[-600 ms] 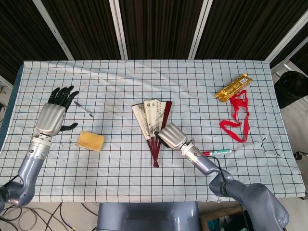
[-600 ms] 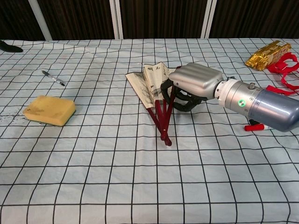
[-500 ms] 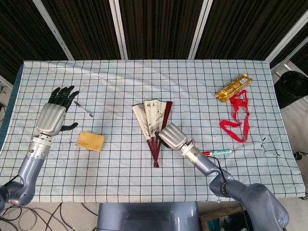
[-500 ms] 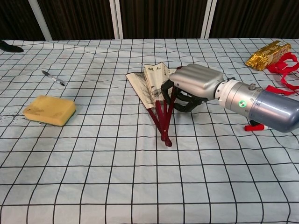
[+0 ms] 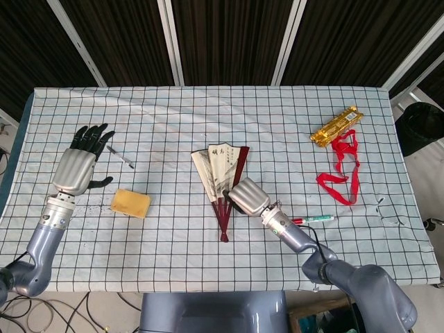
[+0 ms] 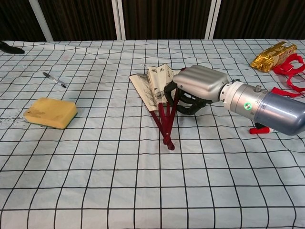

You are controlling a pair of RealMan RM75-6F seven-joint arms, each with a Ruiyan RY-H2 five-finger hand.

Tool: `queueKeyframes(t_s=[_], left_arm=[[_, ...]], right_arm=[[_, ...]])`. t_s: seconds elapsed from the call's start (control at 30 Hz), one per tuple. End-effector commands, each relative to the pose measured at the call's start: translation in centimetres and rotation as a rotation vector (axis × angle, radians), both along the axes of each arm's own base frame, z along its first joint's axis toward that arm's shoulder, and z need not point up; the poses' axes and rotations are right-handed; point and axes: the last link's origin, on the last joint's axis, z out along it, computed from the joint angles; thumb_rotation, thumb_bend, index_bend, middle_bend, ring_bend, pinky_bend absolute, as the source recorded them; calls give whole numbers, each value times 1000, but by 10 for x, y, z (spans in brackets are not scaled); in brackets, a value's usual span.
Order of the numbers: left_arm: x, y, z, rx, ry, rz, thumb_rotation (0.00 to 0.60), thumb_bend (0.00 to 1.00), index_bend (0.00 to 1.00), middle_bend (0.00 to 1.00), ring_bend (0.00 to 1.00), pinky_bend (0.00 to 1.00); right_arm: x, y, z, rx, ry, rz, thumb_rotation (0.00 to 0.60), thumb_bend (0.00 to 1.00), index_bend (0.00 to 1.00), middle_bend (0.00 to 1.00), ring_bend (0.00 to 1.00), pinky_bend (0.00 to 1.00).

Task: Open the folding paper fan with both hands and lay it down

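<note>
The paper fan (image 5: 217, 168) lies partly spread on the checked cloth, cream leaves toward the back, dark red ribs (image 6: 165, 119) running to a pivot at the front. My right hand (image 5: 248, 196) sits over the fan's right side. Its dark fingers (image 6: 183, 101) curl down around the red guard stick and grip it. My left hand (image 5: 78, 165) is far off at the left edge, fingers spread and holding nothing. In the chest view only a dark fingertip (image 6: 9, 47) of it shows.
A yellow sponge (image 5: 131, 203) lies left of the fan, and a pen (image 5: 120, 157) sits beside the left hand. A marker (image 5: 312, 220) lies under my right forearm. A gold packet (image 5: 337, 125) and a red ribbon (image 5: 343, 170) are at the right.
The fan has shifted very slightly under my right hand, with its pivot end nudged a little. The left hand has not moved.
</note>
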Motion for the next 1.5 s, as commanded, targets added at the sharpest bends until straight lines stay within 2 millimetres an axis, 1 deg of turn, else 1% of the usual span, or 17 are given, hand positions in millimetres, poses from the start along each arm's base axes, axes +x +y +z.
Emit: queueKeyframes(t_s=[0.03, 0.33, 0.5, 0.63, 0.9, 1.1, 1.27, 1.43, 1.5], left_arm=[[1, 0, 1, 1, 2, -4, 600, 25, 90, 9, 0, 0], [0, 1, 3, 3, 3, 1, 600, 26, 91, 9, 0, 0], [3, 3, 2, -1, 14, -3, 600, 25, 91, 10, 0, 0], [10, 6, -3, -14, 15, -13, 600, 26, 91, 10, 0, 0], [34, 15, -17, -24, 14, -41, 600, 26, 92, 10, 0, 0], [49, 20, -26, -32, 29, -58, 600, 26, 100, 10, 0, 0], [56, 28, -35, -37, 36, -55, 600, 28, 147, 18, 0, 0], [61, 37, -49, -42, 36, -51, 600, 60, 235, 26, 0, 0], [62, 38, -54, -42, 31, -51, 600, 69, 256, 28, 0, 0]], right_arm=[[1, 0, 0, 1, 0, 2, 600, 484, 804, 874, 940, 770], [7, -2, 1, -4, -5, 13, 600, 483, 813, 874, 940, 770], [16, -6, 9, 1, -30, 24, 600, 483, 823, 875, 939, 770], [28, -14, 22, -4, -63, 34, 600, 483, 833, 874, 939, 770], [65, -36, 63, -67, -123, 80, 600, 483, 843, 875, 939, 770], [81, -47, 84, -98, -140, 99, 600, 484, 845, 874, 940, 770], [90, -52, 96, -106, -170, 91, 600, 485, 845, 874, 940, 770], [97, -58, 105, -107, -217, 51, 600, 484, 846, 876, 941, 770], [99, -60, 107, -108, -230, 35, 600, 484, 847, 876, 942, 770]])
